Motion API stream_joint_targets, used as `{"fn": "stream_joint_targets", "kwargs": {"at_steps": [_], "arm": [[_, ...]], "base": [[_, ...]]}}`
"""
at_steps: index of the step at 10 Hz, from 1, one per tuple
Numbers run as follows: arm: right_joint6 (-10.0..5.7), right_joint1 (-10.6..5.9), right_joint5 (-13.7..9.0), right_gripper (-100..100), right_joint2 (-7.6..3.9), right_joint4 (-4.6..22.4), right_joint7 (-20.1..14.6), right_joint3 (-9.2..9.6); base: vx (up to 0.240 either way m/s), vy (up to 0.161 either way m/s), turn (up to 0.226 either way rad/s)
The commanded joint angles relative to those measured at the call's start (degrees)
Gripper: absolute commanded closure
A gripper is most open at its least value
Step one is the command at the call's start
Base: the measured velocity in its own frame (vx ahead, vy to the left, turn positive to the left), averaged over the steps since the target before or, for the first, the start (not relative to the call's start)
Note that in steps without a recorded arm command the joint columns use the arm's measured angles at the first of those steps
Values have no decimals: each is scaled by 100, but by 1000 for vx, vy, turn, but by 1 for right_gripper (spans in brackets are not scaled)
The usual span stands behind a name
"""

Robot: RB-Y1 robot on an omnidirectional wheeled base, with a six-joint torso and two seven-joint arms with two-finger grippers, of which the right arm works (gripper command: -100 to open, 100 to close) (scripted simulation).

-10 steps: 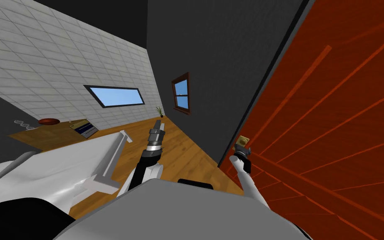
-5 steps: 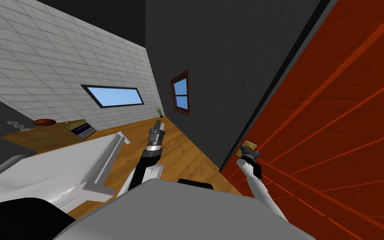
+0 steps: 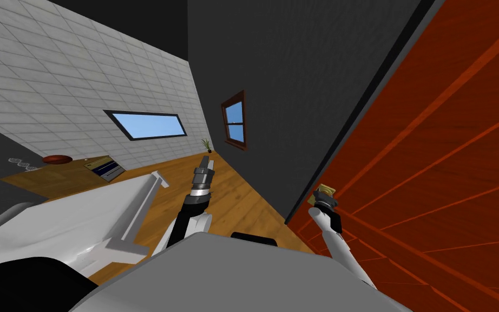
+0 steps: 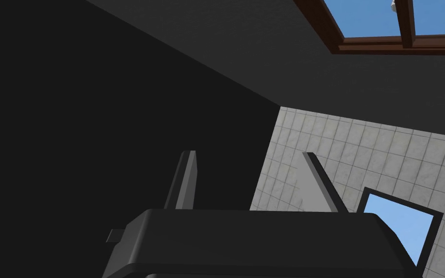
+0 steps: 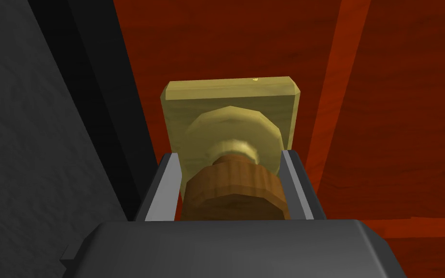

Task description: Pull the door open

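In the head view, the red-brown door (image 3: 448,162) fills our field from between 1 and 2 round to 5 o'clock. Its dark frame (image 3: 345,135) runs slantwise between it and a dark grey wall (image 3: 286,81). At about 4 o'clock from centre, our right gripper (image 3: 324,199) sits against the door at a brass plate (image 3: 324,190). Our left gripper (image 3: 204,164) is raised over the wooden floor (image 3: 243,200) near centre, at 7 o'clock from a brown-framed window (image 3: 235,122) and well apart from the door. Out at 9 o'clock, a bench (image 3: 53,179) carries a dark red bowl (image 3: 57,158).

In the left wrist view, the left gripper's fingers (image 4: 186,178) stand wide apart with nothing between them.

In the right wrist view, the right gripper's fingers (image 5: 168,188) stand open on both sides of a round brown knob (image 5: 236,186), not yet holding it. Beyond the knob, its pale neck meets the brass plate, which is fixed flat on the red door just beside the dark frame.
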Motion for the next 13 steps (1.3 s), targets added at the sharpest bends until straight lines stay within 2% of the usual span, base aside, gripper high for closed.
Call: {"fn": "stream_joint_targets", "kwargs": {"at_steps": [1,3,4,6,13], "arm": [[-4,-6,1,100,0,-7,0,1],[-4,-6,1,100,0,-7,0,1],[56,0,49,100,4,-36,-70,112],[90,1,82,100,6,-60,-119,186],[316,9,299,100,21,-219,-442,675]], "base": [[-7,-2,4],[0,0,0],[-130,-6,74],[-234,-14,79],[-254,2,83]]}}
